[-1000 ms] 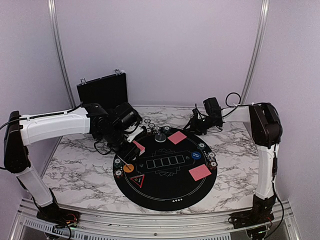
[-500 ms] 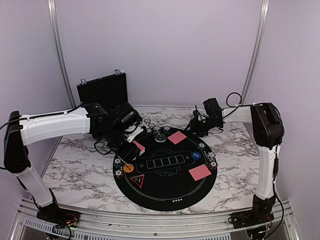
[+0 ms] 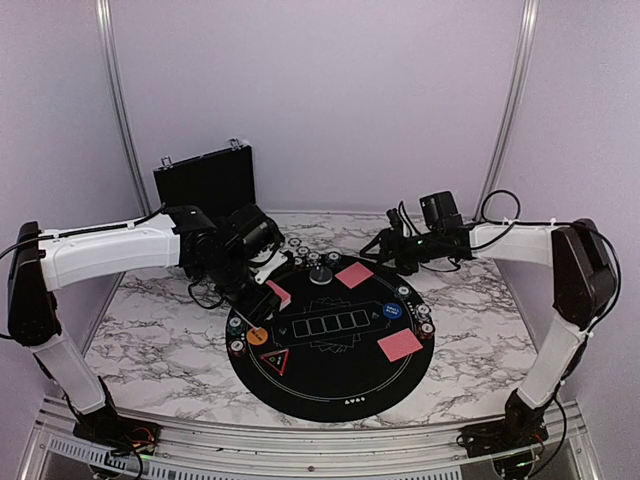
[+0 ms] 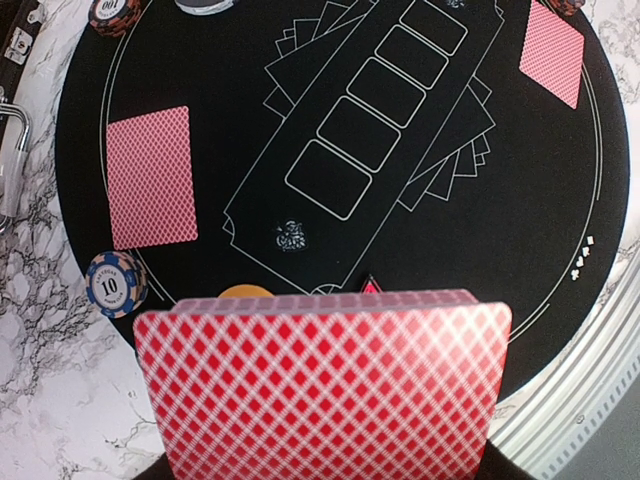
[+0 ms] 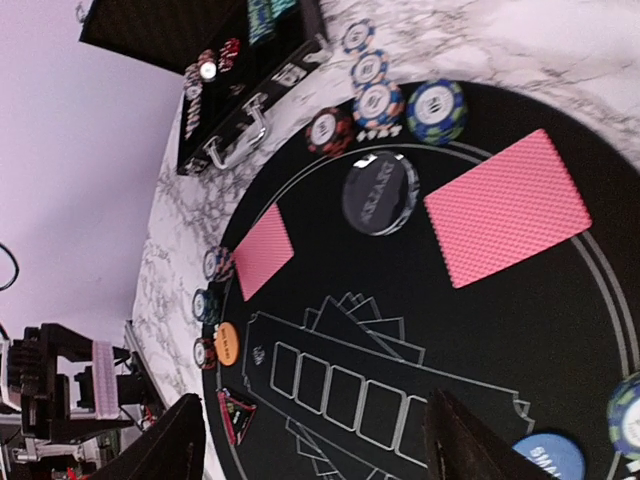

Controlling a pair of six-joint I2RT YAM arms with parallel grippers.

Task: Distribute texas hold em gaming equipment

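Top cam's high behind both arms, looking down. Left wrist cam peers past the card deck (image 4: 325, 385) in the left claw (image 3: 268, 300) onto the black mat (image 3: 330, 375); right wrist cam catches it sideways.

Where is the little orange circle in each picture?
Top external: the orange disc lies at the left edge of the black mat.
Left wrist: only its top peeks out above the held red-backed cards, low in the picture.
Right wrist: at the mat's edge, left of the middle.
Shared landmark: the row of five card outlines printed on the mat.
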